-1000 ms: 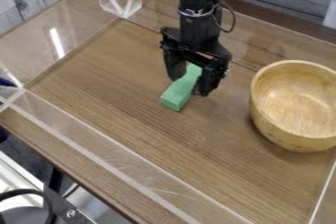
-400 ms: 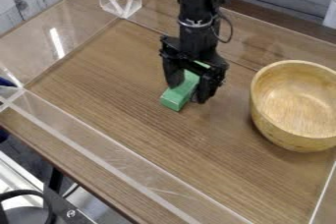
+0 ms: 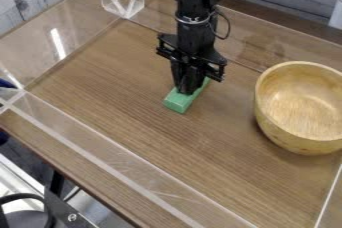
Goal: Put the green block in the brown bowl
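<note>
The green block [image 3: 182, 99] lies on the wooden table, left of the brown bowl [image 3: 302, 105]. My gripper [image 3: 194, 80] comes straight down over the block's middle, its black fingers shut against each other above the block. Only the near end of the block shows below the fingers. The block still rests on the table. The brown bowl stands empty at the right, less than half a bowl's width from the gripper.
A clear acrylic wall [image 3: 120, 157] rims the table along the front and left. A small clear stand [image 3: 123, 0] sits at the back left corner. Bare wood lies between the block and the bowl.
The gripper has come lower over the block and its fingers have shut from wide open on each other above the block's middle. The block has stayed in place.
</note>
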